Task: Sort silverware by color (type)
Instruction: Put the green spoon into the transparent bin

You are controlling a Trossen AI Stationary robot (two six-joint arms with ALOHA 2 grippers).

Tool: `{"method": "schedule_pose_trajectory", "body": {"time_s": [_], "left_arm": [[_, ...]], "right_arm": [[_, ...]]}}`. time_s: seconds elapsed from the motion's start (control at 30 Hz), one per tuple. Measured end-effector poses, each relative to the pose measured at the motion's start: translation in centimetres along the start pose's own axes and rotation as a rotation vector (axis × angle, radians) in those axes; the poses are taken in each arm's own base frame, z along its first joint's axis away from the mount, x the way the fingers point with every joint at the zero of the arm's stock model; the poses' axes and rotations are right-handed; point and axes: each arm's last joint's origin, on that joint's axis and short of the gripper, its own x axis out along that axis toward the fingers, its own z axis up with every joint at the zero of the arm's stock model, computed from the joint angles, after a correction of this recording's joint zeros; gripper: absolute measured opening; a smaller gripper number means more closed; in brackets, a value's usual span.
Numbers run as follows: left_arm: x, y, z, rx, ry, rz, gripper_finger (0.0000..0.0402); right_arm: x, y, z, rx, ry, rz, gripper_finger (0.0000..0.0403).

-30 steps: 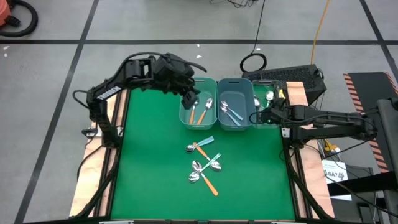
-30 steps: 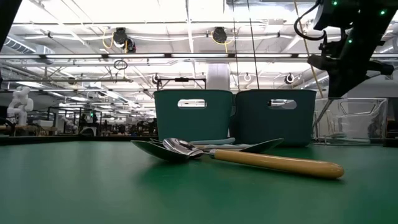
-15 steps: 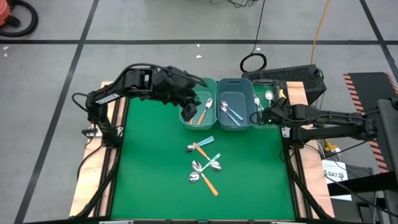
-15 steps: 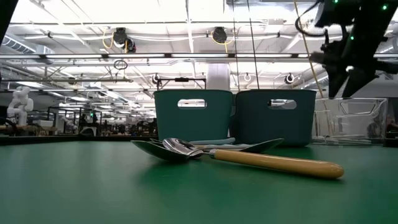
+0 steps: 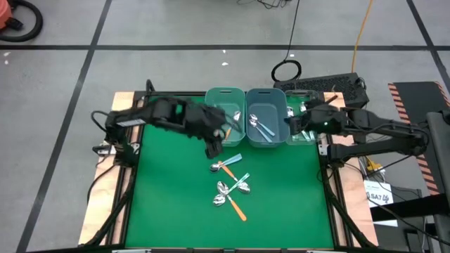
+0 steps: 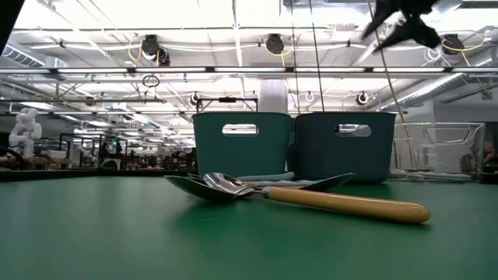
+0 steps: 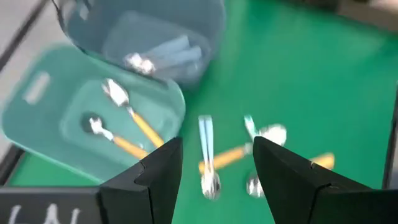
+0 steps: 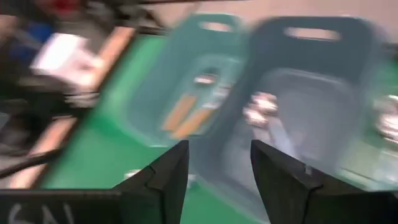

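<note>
Five loose spoons [image 5: 231,184] lie mid-worktop [image 5: 169,204], green surface free on all sides. Left gripper [image 5: 213,147], fingers apart and empty, hovers beside the orange-spoon bin [image 5: 223,98]; right gripper [image 5: 292,125], fingers apart, hangs over the rightmost bin [image 5: 302,137]. A label on the right reads SA7.

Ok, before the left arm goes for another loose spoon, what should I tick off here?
1. Left gripper open and empty: ok.
2. Left gripper over the loose spoons on the mat: not yet, it hangs just beside the left bin.
3. Orange spoons in the left bin: ok, two show.
4. Blue spoons in the middle bin: ok.
5. Right gripper open, holding nothing: ok.
6. Right arm away from the loose spoons: ok, it is up by the bins.
</note>
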Motion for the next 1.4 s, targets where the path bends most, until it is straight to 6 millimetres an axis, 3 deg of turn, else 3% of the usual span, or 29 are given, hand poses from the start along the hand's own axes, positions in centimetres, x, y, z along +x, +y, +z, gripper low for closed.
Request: {"method": "schedule_pose_trajectory", "body": {"time_s": [0.13,0.3,0.7,1.0,1.23,1.4], "left_arm": [[2.3,-3.7,-1.7,0.099,0.126,-0.017,0.0202],[5.4,-7.8,-3.0,0.148,0.192,-0.048,0.0202],[13.1,-12.1,-3.1,-0.07,0.16,-0.091,0.0202],[17.1,-16.5,-7.0,0.136,0.19,0.011,0.0188],[21.9,-17.1,-7.7,-0.005,0.23,-0.015,0.012],[22.7,-15.2,-7.7,-0.18,0.321,0.086,0.0107]], "right_arm": [[-0.3,1.9,0.0,-0.02,0.01,0.165,0.0168],[0.0,3.0,-1.5,-0.096,0.088,0.2,0.0168],[-1.7,2.2,-4.4,-0.288,0.413,0.264,0.0168],[-4.0,1.8,-5.1,-0.361,0.468,0.406,0.0168],[-4.6,1.9,-5.9,-0.43,0.512,0.452,0.0168],[-5.4,1.8,-6.4,-0.459,0.552,0.494,0.0168]]}}
